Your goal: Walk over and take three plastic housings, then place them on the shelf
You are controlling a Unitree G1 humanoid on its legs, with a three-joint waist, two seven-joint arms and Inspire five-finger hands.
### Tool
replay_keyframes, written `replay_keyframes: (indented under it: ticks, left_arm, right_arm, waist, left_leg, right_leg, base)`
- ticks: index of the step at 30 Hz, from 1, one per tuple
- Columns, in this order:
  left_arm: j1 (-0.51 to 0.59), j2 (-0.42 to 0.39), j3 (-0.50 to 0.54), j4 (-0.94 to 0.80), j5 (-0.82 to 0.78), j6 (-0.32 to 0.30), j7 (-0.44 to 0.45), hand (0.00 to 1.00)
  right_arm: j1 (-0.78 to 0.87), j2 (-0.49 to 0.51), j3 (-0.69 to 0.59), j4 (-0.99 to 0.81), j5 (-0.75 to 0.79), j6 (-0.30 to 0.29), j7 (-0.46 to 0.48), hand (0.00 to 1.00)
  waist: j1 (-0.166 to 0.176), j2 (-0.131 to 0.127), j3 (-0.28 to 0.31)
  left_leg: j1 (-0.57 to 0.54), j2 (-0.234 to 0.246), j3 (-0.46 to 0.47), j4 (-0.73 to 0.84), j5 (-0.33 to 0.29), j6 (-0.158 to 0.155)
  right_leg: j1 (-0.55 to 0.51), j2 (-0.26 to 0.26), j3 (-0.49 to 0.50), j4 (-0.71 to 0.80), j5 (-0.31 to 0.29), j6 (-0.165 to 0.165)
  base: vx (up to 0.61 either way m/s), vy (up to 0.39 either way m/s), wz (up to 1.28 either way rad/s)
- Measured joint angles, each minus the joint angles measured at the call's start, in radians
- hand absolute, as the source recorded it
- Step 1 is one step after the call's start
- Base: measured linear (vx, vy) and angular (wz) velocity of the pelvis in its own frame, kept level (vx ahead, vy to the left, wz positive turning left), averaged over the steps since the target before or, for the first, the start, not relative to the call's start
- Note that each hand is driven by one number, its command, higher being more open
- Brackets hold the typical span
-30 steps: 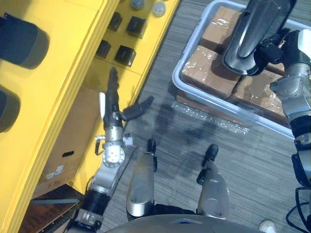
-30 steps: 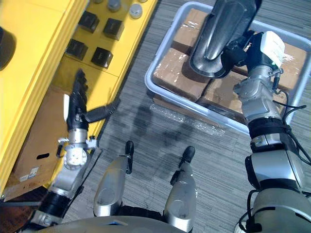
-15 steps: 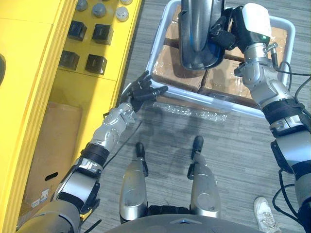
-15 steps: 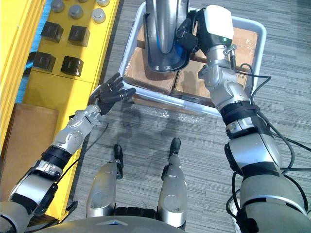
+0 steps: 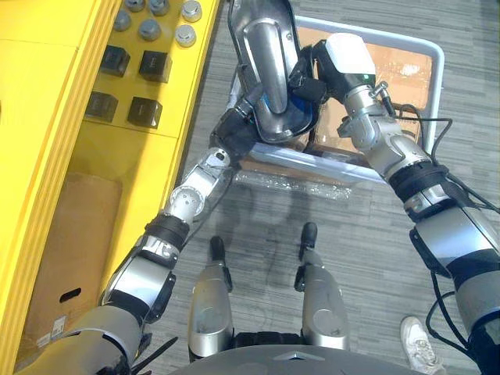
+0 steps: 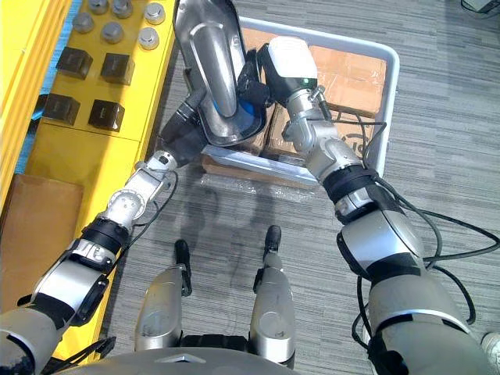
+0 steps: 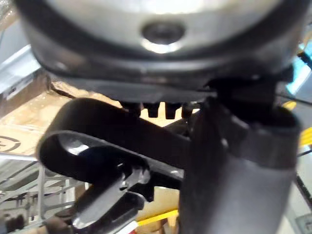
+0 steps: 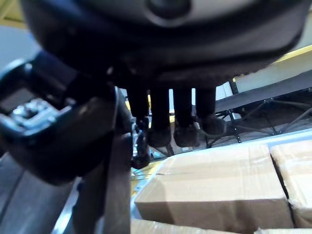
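A large plastic housing [image 5: 269, 70], dark with a silver raised middle, hangs tilted above a grey bin [image 5: 434, 69] of cardboard boxes [image 5: 394, 62]. My right hand [image 5: 309, 83] grips its far side; in the right wrist view its fingers [image 8: 161, 119] curl round the housing's dark rim [image 8: 161, 34]. My left hand [image 5: 234, 129] reaches the housing's lower end from the shelf side, and its fingers are still spread.
A yellow shelf [image 5: 70, 141] runs along the left, carrying black cubes [image 5: 144, 112] and several grey round caps [image 5: 148, 31]. A cardboard box [image 5: 62, 258] stands under it. A person's white shoe [image 5: 418, 344] is at the lower right on the grey carpet.
My left hand has swung from beside the shelf across to the housing and reached its lower end. The right hand kept its hold. The camera has turned toward the bin.
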Motion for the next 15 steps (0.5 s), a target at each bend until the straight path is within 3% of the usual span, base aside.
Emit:
replay_keyframes:
  ticks: [6, 9, 15]
  left_arm:
    - [0.0, 0.007, 0.025, 0.001, -0.017, 0.0, -0.014, 1.0]
    - [-0.001, 0.019, 0.027, 0.002, 0.072, 0.0, -0.001, 1.0]
    - [-0.019, 0.026, 0.0, 0.002, 0.354, 0.012, 0.111, 1.0]
  right_arm:
    - [0.042, 0.015, 0.0, 0.032, -0.036, -0.001, 0.006, 0.0]
    - [0.045, 0.028, 0.0, 0.042, -0.036, -0.014, 0.006, 0.0]
    - [0.061, 0.057, 0.0, 0.039, -0.033, -0.052, 0.005, 0.0]
  waist:
    - [0.018, -0.003, 0.0]
    - [0.019, -0.01, -0.001]
    - [0.019, -0.038, -0.003]
  left_leg:
    - [-0.004, 0.0, -0.014, 0.001, 0.003, -0.001]
    - [-0.005, -0.001, -0.016, 0.001, 0.003, 0.0]
    - [-0.005, -0.002, -0.017, 0.002, 0.003, 0.0]
  right_leg:
    - [0.007, 0.001, -0.01, -0.001, 0.0, 0.0]
    - [0.007, 0.001, -0.01, -0.001, 0.0, 0.0]
    - [0.007, 0.001, -0.01, -0.002, 0.0, 0.0]
  base:
    - [-0.01, 0.013, 0.06]
    - [0.0, 0.0, 0.0]
    - [0.0, 0.0, 0.0]
